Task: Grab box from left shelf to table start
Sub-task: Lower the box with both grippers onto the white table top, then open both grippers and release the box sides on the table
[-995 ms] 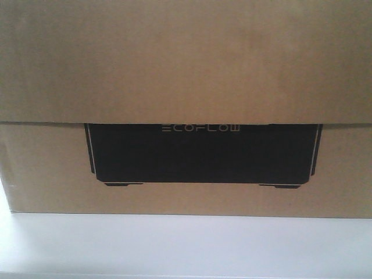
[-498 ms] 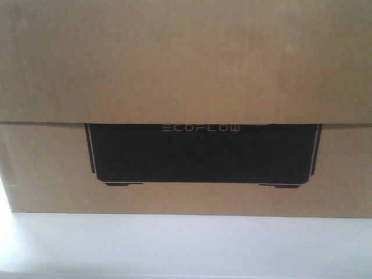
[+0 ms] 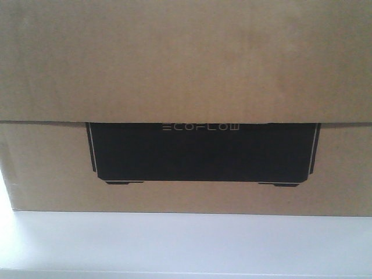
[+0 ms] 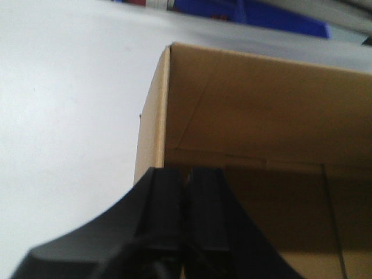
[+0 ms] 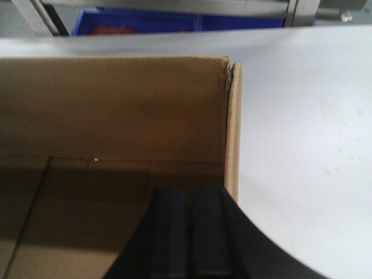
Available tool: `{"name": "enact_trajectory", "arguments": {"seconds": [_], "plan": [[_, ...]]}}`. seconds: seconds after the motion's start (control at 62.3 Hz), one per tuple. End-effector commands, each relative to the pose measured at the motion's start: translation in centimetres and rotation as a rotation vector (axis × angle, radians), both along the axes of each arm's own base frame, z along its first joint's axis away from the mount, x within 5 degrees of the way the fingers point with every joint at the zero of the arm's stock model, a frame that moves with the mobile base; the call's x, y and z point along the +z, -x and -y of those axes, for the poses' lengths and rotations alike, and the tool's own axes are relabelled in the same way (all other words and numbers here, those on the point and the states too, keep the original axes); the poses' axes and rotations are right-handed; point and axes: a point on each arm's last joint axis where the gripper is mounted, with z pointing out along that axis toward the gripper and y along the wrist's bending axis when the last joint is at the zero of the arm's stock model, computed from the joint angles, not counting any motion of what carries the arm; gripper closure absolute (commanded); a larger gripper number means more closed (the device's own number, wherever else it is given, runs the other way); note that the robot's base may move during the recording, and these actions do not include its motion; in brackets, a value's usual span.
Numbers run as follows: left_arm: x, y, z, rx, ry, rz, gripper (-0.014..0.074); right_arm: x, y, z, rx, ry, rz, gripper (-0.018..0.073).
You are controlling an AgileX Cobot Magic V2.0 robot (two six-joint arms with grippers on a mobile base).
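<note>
Barely nudged toward 12 o'clock: box [image 3: 186, 64] sitting on table [image 3: 186, 247], apparently delivered. Left claw [image 4: 186, 177] and right claw [image 5: 190, 197] both closed, empty, flanking box.

The left gripper [image 4: 185, 192] has its two black fingers pressed together. The right gripper [image 5: 190, 221] has its fingers pressed together too.

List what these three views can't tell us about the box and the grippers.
- Front view: the box fills the frame; its top and right side are cut off, and both arms are out of view.
- Left wrist: the left gripper hides its own contact with the box wall.
- Right wrist: same for the right gripper.
- The shelf is cropped by the frame top.
- The blue bins are blurred.
</note>
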Motion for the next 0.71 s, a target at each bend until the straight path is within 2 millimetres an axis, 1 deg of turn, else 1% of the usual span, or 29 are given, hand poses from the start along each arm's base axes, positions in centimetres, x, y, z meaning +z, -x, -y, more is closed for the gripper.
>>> {"name": "enact_trajectory", "arguments": {"seconds": [0.0, 0.096, 0.177, 0.257, 0.273, 0.289, 0.337, 0.401, 0.466, 0.562, 0.61, 0.642, 0.69], "plan": [[2.3, 3.3, -0.8, 0.007, 0.058, 0.209, 0.0616, 1.6, 2.4, 0.3, -0.013, -0.002, 0.199, 0.0510], [0.5, 6.1, -1.4, 0.007, 0.067, 0.248, 0.0616, 0.6, 4.7, 0.5, -0.015, 0.022, 0.293, 0.0510], [-1.1, 8.5, -2.0, 0.008, 0.075, 0.280, 0.0616, -0.3, 7.2, 0.7, -0.021, 0.027, 0.358, 0.0510], [-2.7, 10.8, -2.5, 0.008, 0.086, 0.326, 0.0616, -1.8, 9.1, 0.9, -0.027, 0.025, 0.386, 0.0510], [-3.1, 11.4, -2.7, 0.008, 0.089, 0.340, 0.0616, -1.9, 9.7, 0.9, -0.029, 0.024, 0.401, 0.0510], [-3.4, 11.7, -2.7, 0.008, 0.092, 0.351, 0.0616, -2.4, 10.0, 0.9, -0.029, 0.024, 0.396, 0.0510], [-4.3, 13.3, -3.1, 0.008, 0.106, 0.411, 0.0617, -3.2, 11.3, 1.0, -0.030, 0.022, 0.410, 0.0510], [-5.4, 15.1, -3.6, 0.009, 0.121, 0.482, 0.0616, -4.6, 12.6, 1.1, -0.031, 0.022, 0.407, 0.0510], [-6.9, 17.2, -4.0, 0.009, 0.128, 0.542, 0.0616, -5.8, 14.1, 1.2, -0.035, 0.020, 0.441, 0.0510], [-9.2, 19.5, -4.6, 0.008, 0.122, 0.560, 0.0616, -7.6, 16.2, 1.3, -0.046, 0.015, 0.527, 0.0510], [-10.2, 20.5, -4.9, 0.008, 0.107, 0.575, 0.0616, -8.7, 17.1, 1.4, -0.053, 0.012, 0.569, 0.0510], [-10.9, 21.2, -5.1, 0.008, 0.094, 0.589, 0.0616, -9.1, 17.8, 1.5, -0.058, 0.008, 0.612, 0.0510], [-11.9, 21.9, -5.3, 0.008, 0.081, 0.605, 0.0616, -10.3, 18.6, 1.6, -0.063, 0.006, 0.646, 0.0510]]}}
